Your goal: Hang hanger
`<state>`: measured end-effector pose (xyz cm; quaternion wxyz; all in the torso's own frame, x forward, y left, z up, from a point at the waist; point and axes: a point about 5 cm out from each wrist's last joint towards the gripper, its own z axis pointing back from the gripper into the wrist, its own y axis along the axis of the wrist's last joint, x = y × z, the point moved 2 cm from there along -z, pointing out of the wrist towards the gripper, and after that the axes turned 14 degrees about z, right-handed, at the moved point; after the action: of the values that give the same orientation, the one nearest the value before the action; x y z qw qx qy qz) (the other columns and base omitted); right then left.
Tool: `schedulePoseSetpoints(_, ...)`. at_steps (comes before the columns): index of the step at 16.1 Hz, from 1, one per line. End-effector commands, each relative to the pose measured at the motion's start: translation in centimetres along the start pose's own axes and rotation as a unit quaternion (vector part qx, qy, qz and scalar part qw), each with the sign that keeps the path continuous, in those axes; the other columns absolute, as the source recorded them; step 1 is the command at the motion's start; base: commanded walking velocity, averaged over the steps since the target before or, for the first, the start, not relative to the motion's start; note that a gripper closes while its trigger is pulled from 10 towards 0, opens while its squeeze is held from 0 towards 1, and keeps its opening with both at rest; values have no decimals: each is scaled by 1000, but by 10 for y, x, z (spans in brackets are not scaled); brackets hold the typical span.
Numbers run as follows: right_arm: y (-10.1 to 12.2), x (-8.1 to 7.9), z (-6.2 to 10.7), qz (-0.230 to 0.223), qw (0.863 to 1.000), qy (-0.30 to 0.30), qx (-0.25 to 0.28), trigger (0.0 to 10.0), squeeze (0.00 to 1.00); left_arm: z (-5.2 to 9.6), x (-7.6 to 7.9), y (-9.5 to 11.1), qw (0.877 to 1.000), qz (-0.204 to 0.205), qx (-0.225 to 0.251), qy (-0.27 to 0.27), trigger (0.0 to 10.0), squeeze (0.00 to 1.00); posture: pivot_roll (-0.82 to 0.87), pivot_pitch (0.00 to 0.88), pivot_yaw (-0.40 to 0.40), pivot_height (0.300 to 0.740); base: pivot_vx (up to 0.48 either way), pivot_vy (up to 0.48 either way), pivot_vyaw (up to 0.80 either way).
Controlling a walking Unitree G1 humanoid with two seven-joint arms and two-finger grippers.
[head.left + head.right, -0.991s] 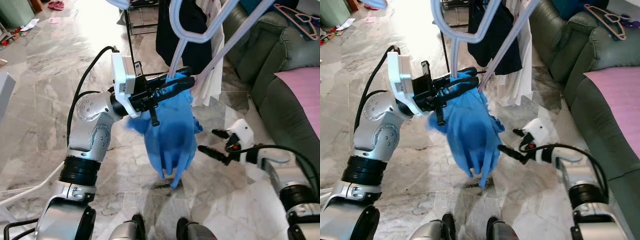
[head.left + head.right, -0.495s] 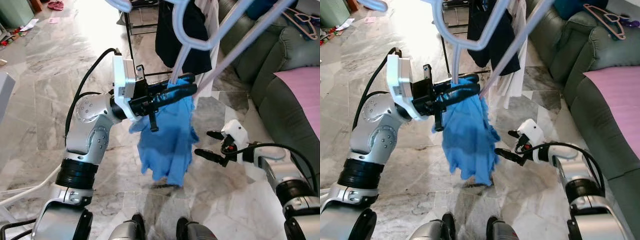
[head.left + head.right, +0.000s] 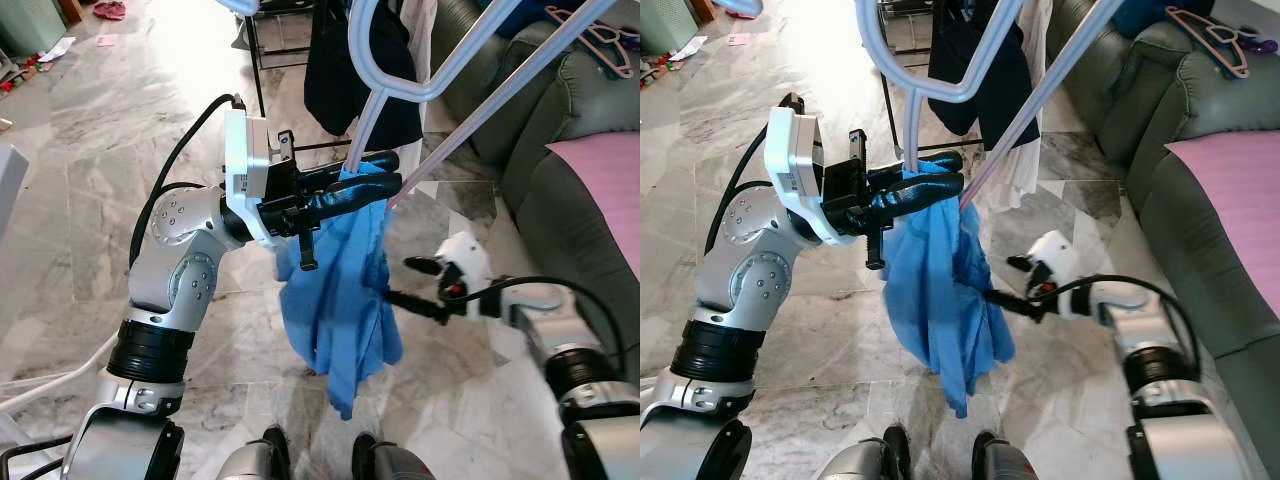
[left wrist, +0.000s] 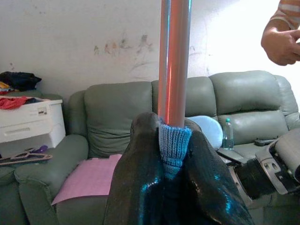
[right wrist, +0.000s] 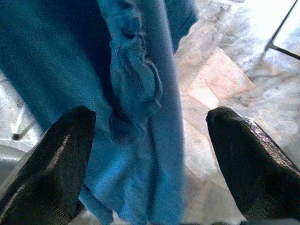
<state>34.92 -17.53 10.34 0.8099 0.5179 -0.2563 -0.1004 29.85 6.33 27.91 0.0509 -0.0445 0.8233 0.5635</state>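
Left eye view: our left claw (image 3: 385,172) squeezes a pale hanger (image 3: 400,90) with a floppy blue shirt (image 3: 345,290) draped below, held up above the floor (image 3: 90,170). Our right claw (image 3: 400,282) spreads wide beside the shirt.

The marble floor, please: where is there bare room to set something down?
Bare marble floor lies beside the left arm. It is crowded between the blue garment, right pincer, green sofa and clothes rack.
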Motion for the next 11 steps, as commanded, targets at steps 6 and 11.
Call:
schedulePoseSetpoints(6,-10,-7,-7,-31,999,-34,3,510,0,-11,6,18,999,-17,21,-24,0,0,-128,223,14,740,0,0,0)
schedulePoseSetpoints(11,-10,0,-12,-25,996,-88,0,0,0,-17,13,23,999,-12,29,-39,0,0,-125,228,11,740,0,0,0)
